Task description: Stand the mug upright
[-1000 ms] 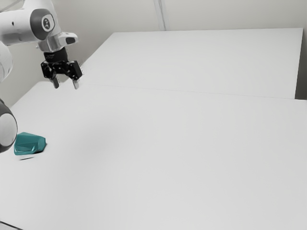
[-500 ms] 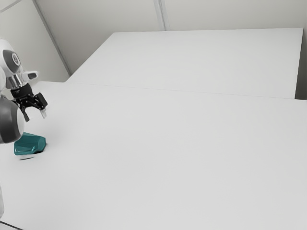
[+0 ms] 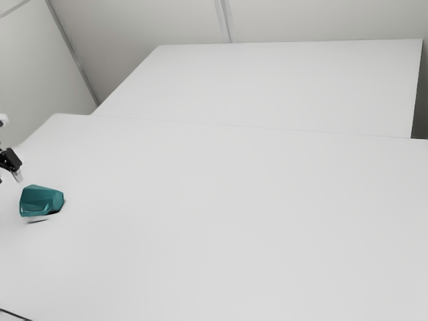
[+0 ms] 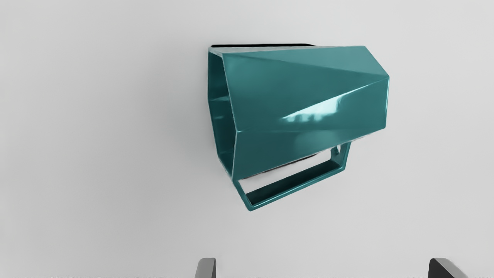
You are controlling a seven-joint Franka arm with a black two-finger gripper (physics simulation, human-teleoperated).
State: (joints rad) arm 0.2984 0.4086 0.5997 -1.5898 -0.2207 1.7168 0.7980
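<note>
Mug: teal and faceted [image 3: 41,200], lying on its side on the white table [image 3: 234,234], toward the table's edge at the exterior view's left and nearer the camera than the far corner on that side
Mouth: open sideways, part of the dark teal inner wall showing in the wrist view
Base: the narrower end, opposite the mouth
Handle: an angular loop [image 4: 297,185] on the body's side nearer the fingertips, with white showing through it
Finish: glossy, a bright gleam across one facet
Gripper: black [image 3: 9,178], at the exterior view's left edge, close to the mug but apart from it
Fingers: spread wide [image 4: 207,268], holding nothing, both tips clear of the handle
Far side: a broad pale panel [image 3: 267,87] beyond the table's far edge
</note>
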